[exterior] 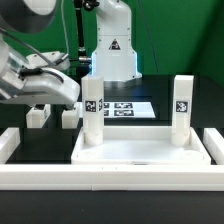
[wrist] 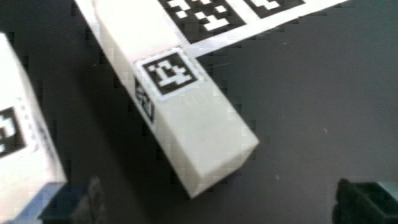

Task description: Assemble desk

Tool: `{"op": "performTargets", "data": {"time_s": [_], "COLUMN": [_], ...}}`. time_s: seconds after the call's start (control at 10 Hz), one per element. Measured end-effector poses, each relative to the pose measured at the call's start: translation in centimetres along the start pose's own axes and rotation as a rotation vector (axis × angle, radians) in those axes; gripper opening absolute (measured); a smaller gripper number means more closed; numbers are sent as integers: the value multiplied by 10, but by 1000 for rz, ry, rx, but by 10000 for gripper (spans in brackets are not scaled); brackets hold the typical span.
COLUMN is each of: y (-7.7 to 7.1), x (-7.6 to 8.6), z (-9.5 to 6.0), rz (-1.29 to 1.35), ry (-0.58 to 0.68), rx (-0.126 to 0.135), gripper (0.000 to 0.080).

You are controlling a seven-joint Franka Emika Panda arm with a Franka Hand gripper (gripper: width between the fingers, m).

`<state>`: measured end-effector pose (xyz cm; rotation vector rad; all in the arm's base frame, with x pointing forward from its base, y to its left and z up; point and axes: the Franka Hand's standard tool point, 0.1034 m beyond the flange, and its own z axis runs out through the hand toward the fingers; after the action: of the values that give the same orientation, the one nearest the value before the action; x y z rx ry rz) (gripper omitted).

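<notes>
The white desk tabletop (exterior: 140, 152) lies flat in front, with two white legs standing upright at its far corners, one (exterior: 93, 108) at the exterior view's left and one (exterior: 182, 106) at its right. Two loose legs (exterior: 38, 116) (exterior: 68, 118) lie on the black table to the left. My gripper (exterior: 52, 98) hovers over them. In the wrist view it (wrist: 217, 205) is open and empty. One tagged loose leg (wrist: 187, 105) lies below it, its near end reaching towards the gap between the fingertips (wrist: 71, 205). The other loose leg (wrist: 15, 140) shows at the edge.
The marker board (exterior: 125, 107) lies behind the tabletop and also shows in the wrist view (wrist: 231, 15). A low white border wall (exterior: 110, 176) runs along the front and up both sides. The robot base (exterior: 112, 45) stands at the back.
</notes>
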<state>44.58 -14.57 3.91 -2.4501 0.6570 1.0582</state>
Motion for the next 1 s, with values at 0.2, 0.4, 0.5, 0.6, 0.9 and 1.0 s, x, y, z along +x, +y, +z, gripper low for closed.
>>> {"op": "performTargets", "data": {"time_s": [0.2, 0.4, 0.5, 0.6, 0.9, 1.0], "y": [-2, -3, -3, -2, -1, 0], "x": [1, 2, 3, 3, 4, 4], "z": [12, 16, 17, 16, 12, 12], "rz": [1, -1, 0, 1, -1, 0], "ry": [1, -4, -6, -4, 0, 0], "rx": [-12, -18, -18, -18, -18, -17], "gripper": [649, 649, 649, 649, 649, 649]}}
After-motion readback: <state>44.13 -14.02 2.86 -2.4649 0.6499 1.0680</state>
